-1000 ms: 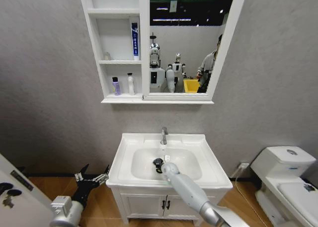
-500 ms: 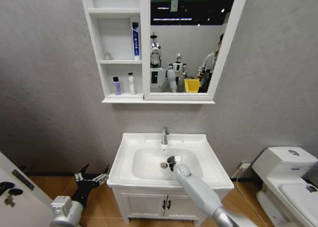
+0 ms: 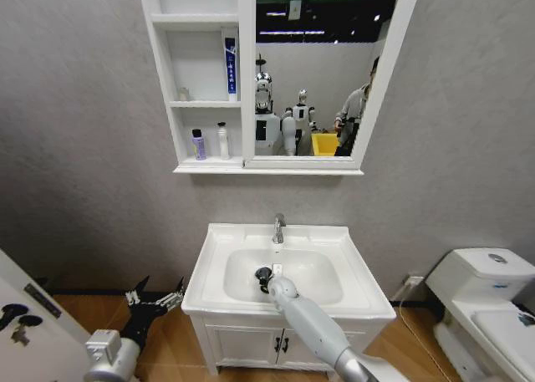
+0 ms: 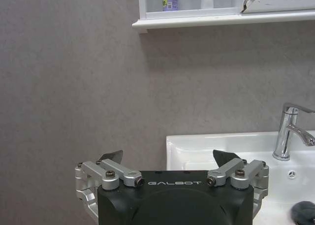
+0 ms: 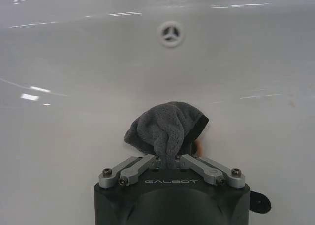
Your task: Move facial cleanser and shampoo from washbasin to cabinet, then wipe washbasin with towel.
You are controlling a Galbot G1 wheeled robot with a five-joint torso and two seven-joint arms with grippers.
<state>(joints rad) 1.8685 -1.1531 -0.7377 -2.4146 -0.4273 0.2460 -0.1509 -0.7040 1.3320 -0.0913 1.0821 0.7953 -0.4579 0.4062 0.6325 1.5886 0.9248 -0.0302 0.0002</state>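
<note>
The white washbasin (image 3: 209, 269) with its chrome tap (image 3: 277, 228) stands below the wall cabinet (image 3: 167, 81). My right gripper (image 3: 264, 275) is down in the bowl, shut on the dark grey towel (image 5: 166, 129), which presses against the basin's white surface. A purple bottle (image 3: 198, 145) and a white bottle (image 3: 222, 140) stand on the cabinet's lowest shelf, and a blue-and-white tube (image 3: 230, 65) on the middle one; I cannot tell which is the facial cleanser or the shampoo. My left gripper (image 3: 155, 297) hangs open and empty beside the basin's left side (image 4: 168, 156).
A white toilet (image 3: 481, 286) stands at the right. The two-door vanity (image 3: 251, 346) sits under the basin. A white panel with black fittings (image 3: 21, 315) is at the lower left. The mirror (image 3: 322, 64) reflects the robot and a room behind.
The right gripper has swept the towel from just left of the drain to just right of it and back. The left arm has stayed still. The camera has shifted slightly.
</note>
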